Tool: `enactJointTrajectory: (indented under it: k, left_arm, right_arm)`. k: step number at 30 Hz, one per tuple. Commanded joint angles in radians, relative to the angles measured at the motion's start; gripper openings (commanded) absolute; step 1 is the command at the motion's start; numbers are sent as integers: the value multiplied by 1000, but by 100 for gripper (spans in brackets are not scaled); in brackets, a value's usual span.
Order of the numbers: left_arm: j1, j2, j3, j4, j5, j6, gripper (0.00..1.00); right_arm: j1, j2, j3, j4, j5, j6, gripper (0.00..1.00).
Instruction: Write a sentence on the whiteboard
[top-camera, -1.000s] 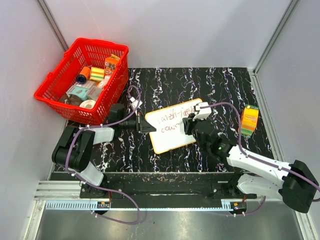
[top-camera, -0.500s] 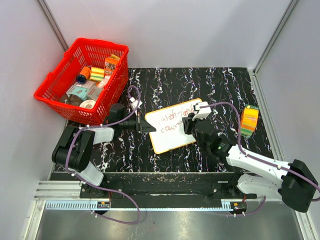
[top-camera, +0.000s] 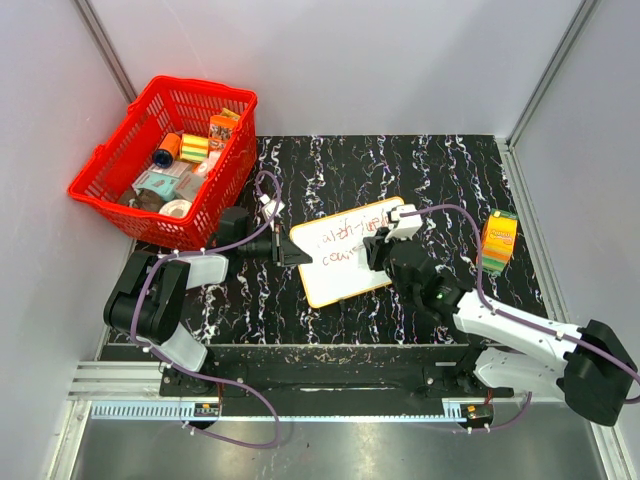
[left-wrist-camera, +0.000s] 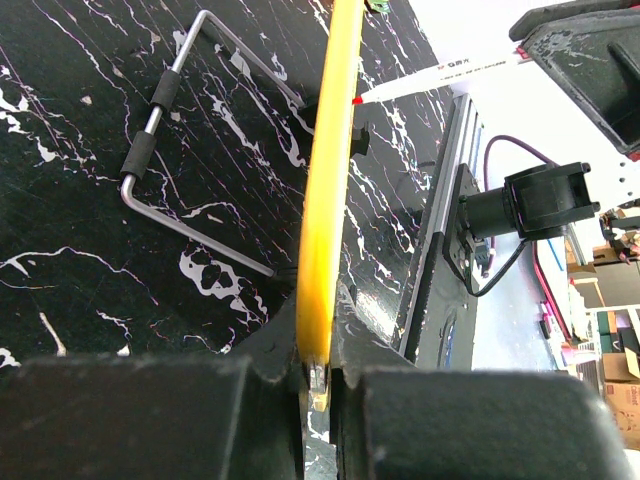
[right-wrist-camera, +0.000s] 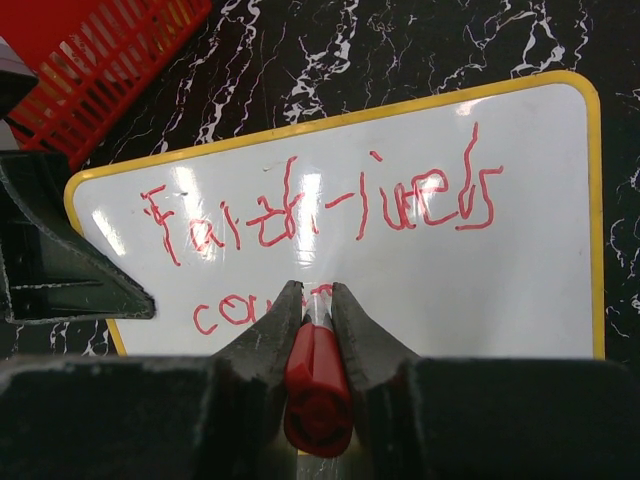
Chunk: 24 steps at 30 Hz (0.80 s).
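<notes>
The whiteboard (top-camera: 345, 252) lies askew near the middle of the black marbled worktop (top-camera: 400, 170), between the two arms. The left hand (left-wrist-camera: 315, 372) is closed on the board's yellow rim at its left edge. The right hand (right-wrist-camera: 317, 300) clamps a red marker (right-wrist-camera: 318, 385), with the tip down at the second line of the sentence (right-wrist-camera: 320, 210). The top line of red lettering runs across the board, and the lower line has only its first few letters. A red basket (top-camera: 165, 160) of small items sits at the far left
</notes>
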<state>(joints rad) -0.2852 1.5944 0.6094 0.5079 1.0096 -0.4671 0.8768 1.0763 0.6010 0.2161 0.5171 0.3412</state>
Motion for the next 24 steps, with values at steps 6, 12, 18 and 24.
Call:
enactJointTrajectory:
  k: [6,12,18,24]
  left_arm:
    - [-5,19,6,-68,-132,136,0]
    - [-5,18,6,-68,-132,137,0]
    - [-5,18,4,-68,-131,136,0]
    - [-6,15,4,-68,-132,137,0]
  right_arm:
    - [-7,-35,-35,-60,-26,30,0]
    - [-9,-35,-37,-66,7,35,0]
    - [-10,-10,12,-60,55,9,0]
    - [-16,7,51,-49,81,-11,0]
